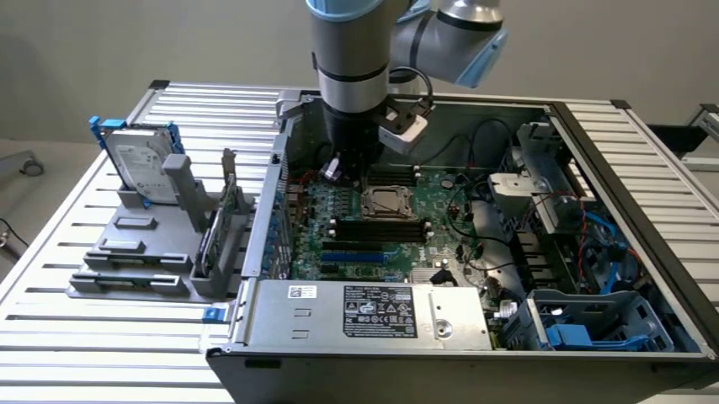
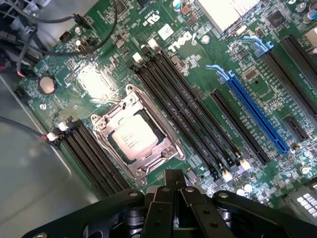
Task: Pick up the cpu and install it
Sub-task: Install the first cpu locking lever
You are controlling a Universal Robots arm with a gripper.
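From my seat the cpu (image 2: 133,138) is already sitting inside the socket frame (image 2: 136,133) on the motherboard (image 2: 208,74). My gripper (image 2: 174,191) is pinched shut with nothing in it, hanging just beside the socket's edge, cpu close to its fingertips.

A plain, pale grey-beige wall (image 1: 135,42) fills the upper part of the exterior view, evenly lit with no hard shadows. Below it, a counter (image 1: 113,337) of ribbed, silvery aluminium slats spreads across the frame from lower left to upper right, its grooves catching soft light. At the far left edge a strip of light grey floor (image 1: 29,189) shows, with a small dark caster (image 1: 32,167) standing on it.
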